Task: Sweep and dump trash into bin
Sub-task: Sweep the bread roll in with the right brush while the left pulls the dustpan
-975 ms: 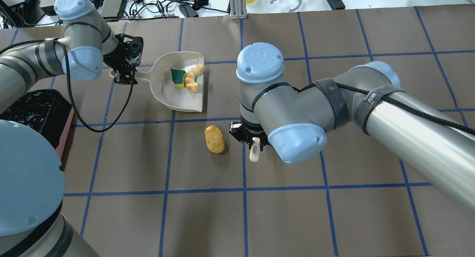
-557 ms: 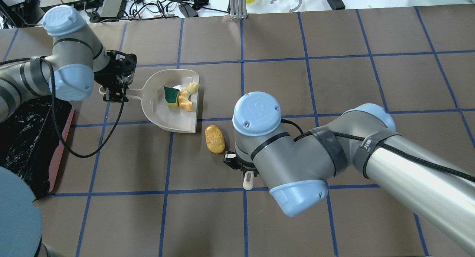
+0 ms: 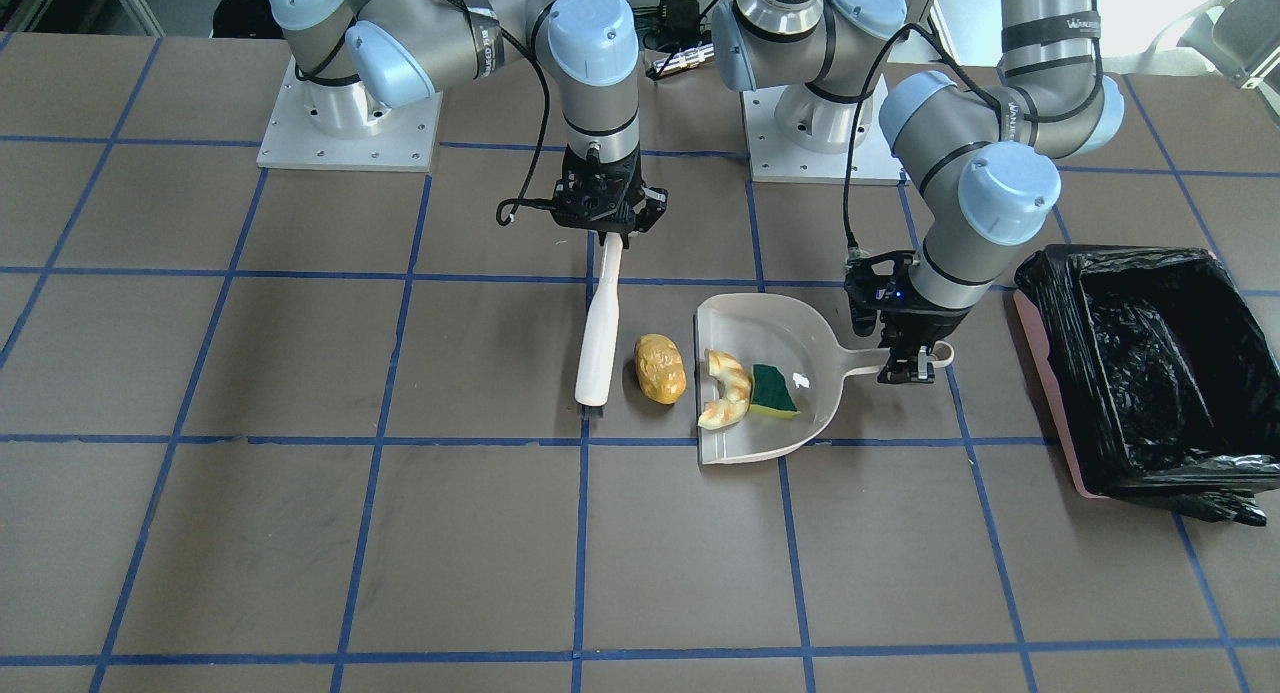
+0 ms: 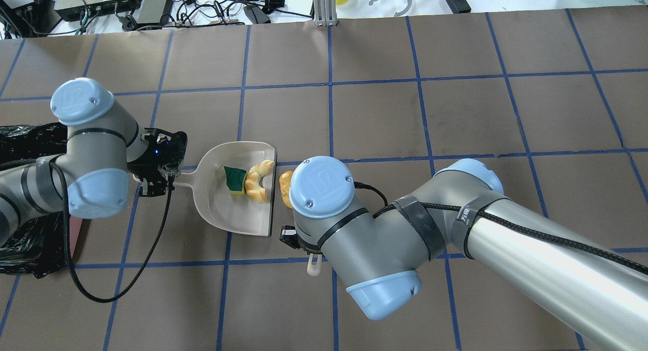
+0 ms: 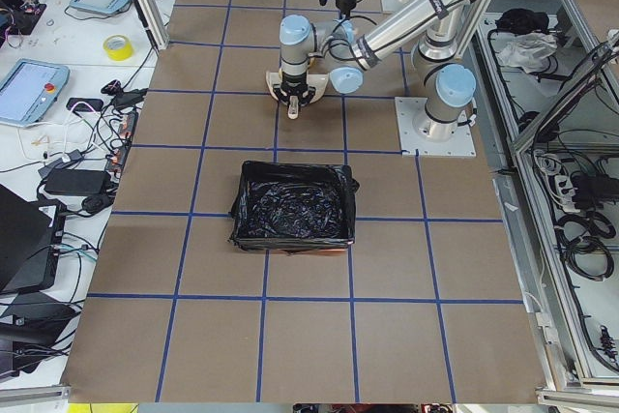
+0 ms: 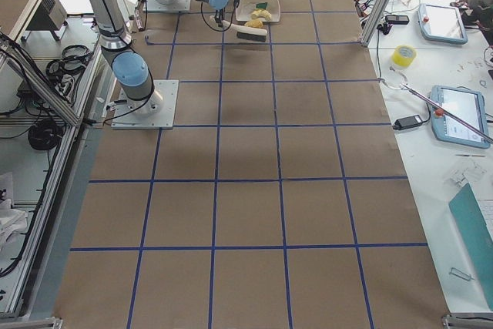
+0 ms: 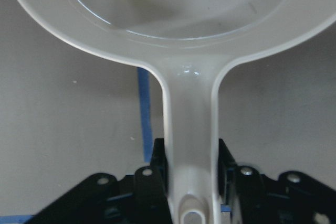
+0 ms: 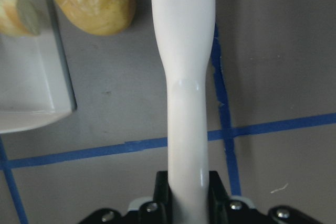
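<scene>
left pincer pinches the dustpan handle, right pincer the brush beside the lump.

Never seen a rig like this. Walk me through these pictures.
Two grey robot arms stand at a brown table with a blue tape grid. One camera faces them, one looks over their shoulders, two watch from the table's ends, one rides each wrist. The left claw is shut on the handle of a beige plastic dustpan holding a curved tan croissant-like piece and a green, yellow-edged sponge wedge. The right claw grips a long-handled white brush. A yellow-brown potato-like lump lies on the table between brush and dustpan. A pink bin lined with black plastic stands on the left arm's side.
</scene>
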